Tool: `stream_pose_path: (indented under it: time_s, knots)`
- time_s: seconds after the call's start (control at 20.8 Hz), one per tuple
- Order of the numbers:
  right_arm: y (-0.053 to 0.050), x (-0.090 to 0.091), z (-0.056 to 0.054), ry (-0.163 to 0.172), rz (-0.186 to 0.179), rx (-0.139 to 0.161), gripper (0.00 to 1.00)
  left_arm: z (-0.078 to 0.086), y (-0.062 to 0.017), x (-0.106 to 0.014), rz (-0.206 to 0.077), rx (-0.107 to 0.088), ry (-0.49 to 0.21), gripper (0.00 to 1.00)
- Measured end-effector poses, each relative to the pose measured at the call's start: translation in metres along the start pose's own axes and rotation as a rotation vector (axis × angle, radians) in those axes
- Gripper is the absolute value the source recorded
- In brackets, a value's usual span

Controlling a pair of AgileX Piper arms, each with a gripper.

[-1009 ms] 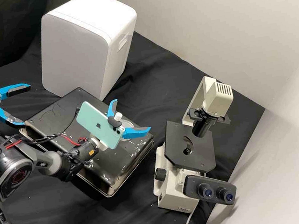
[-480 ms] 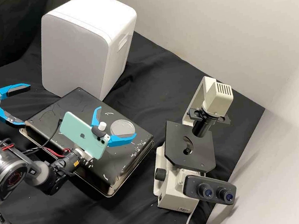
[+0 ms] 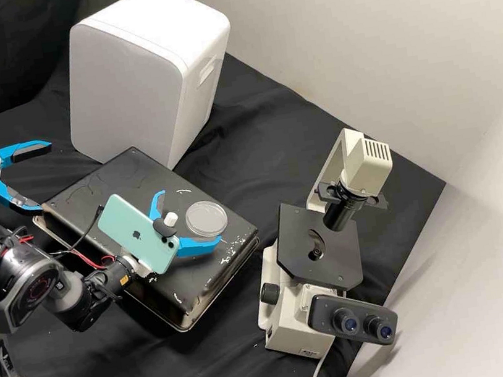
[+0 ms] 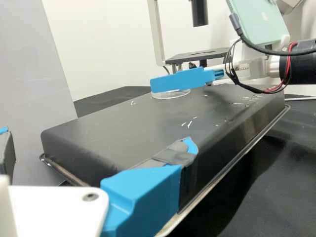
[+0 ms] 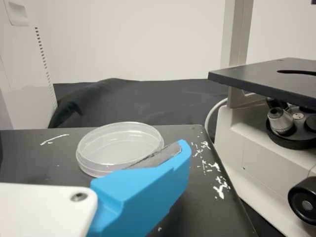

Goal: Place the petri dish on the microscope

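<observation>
The clear petri dish [image 3: 206, 218] [image 5: 120, 146] [image 4: 170, 94] lies on the right part of a black upturned tray [image 3: 108, 190] [image 4: 148, 128]. My right gripper [image 3: 189, 218] is open at tray level just left of the dish, with one blue finger [image 5: 143, 190] beside its near rim and the other farther back, neither clearly touching it. A mint phone is mounted on that wrist. The microscope [image 3: 312, 267] stands right of the tray, its black stage [image 3: 319, 244] [image 5: 276, 79] bare. My left gripper [image 3: 40, 175] is open at the tray's far left corner, holding nothing.
A tall white box-like appliance [image 3: 142, 73] stands behind the tray. Black cloth covers the bench, with a gap between tray and microscope. The microscope's eyepieces [image 3: 358, 323] point toward the front edge. A white wall runs along the right.
The right gripper drew back to the left and sank lower, from around the dish to just beside it. The dish stayed on the tray. The left arm kept still.
</observation>
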Motion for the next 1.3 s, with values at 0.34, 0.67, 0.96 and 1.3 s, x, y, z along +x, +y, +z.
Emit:
stream_pose_path:
  time_s: [0.34,0.67,0.96,1.3]
  knots:
    - [0.002,0.005,-0.003,0.016,0.013,0.01,1.0,0.0,0.0,0.0,0.0,0.0,-0.002,1.0]
    - [-0.007,0.026,-0.004,0.008,0.001,0.02,1.0,0.0,0.0,0.0,0.0,-0.001,0.0,1.0]
    - [-0.015,0.025,-0.001,-0.015,-0.019,0.026,1.0,0.0,0.0006,0.0,0.004,-0.001,0.001,1.0]
    - [-0.017,0.013,0.004,-0.016,-0.016,0.02,1.0,0.001,0.0002,0.001,0.002,-0.001,-0.002,1.0]
